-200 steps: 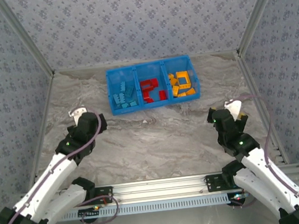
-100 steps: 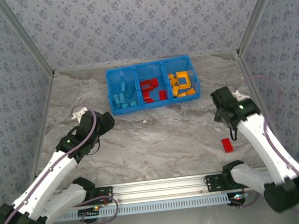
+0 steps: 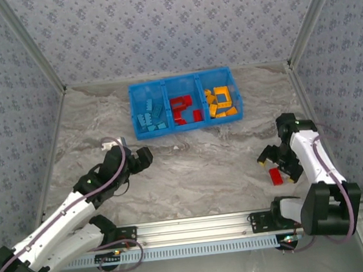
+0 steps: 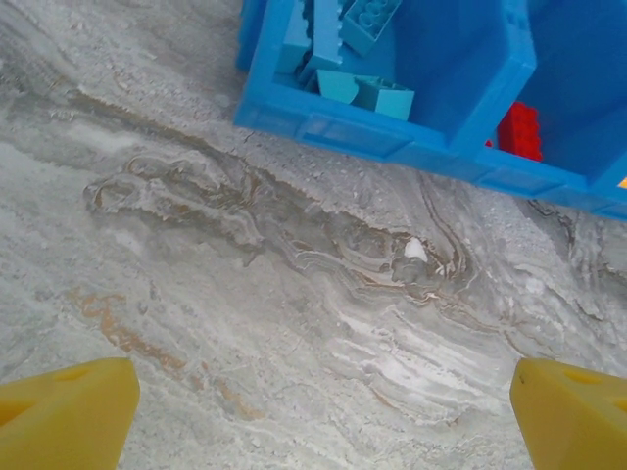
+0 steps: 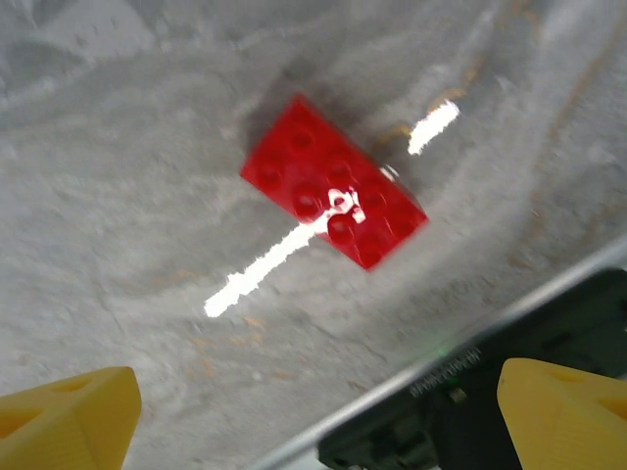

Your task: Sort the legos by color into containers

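Right end effector (image 3: 276,168) dropped over red brick (image 5: 333,209) beside front rail (image 3: 197,225), spread; left end effector (image 3: 142,159) spread.

A blue bin (image 3: 187,127) is sitting at the table's far side, holding blue bricks (image 3: 150,116) in its left compartment, red bricks (image 3: 184,108) in the middle and orange bricks (image 3: 221,102) on the right. A loose red brick (image 3: 276,176) is lying studs-up on the table, near the front right.

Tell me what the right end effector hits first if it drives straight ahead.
Probably the red brick on the table, which sits ahead of the open right end effector; depth is unclear.
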You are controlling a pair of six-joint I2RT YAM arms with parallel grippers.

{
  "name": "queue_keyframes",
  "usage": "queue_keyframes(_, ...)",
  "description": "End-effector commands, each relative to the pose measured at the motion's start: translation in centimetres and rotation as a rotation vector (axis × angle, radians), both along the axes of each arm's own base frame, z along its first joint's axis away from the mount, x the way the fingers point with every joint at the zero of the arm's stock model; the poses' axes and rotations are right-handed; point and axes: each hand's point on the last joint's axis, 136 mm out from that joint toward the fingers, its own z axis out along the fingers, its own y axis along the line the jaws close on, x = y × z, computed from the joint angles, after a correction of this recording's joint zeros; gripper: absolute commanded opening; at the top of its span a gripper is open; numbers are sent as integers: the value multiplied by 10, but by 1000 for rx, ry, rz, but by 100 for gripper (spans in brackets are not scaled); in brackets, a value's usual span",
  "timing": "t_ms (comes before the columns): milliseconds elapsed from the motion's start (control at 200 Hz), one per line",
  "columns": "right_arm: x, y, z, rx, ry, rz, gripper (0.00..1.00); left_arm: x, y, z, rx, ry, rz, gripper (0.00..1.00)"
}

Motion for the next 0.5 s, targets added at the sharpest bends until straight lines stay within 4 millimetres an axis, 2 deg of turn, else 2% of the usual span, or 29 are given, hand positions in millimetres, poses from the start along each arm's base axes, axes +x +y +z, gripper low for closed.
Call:
queue_keyframes(0,28,-8,-7,57,-120,-86,96,4,-6,19,-23,-62,-35,98)
queue_keyframes(130,43,-33,-16,-15,-130,-119,96,5,-4,24,-36,-78,-20,98)
queue_keyframes(215,64,-47,-21,-35,-194,-140,96,6,-4,27,-46,-91,-20,98)
queue_keyframes(300,74,-45,-31,-6,-212,-135,95,8,-4,28,-52,-88,-18,98)
queue_keyframes(495,67,-37,-60,73,-163,-142,96,13,4,29,-63,-84,4,98)
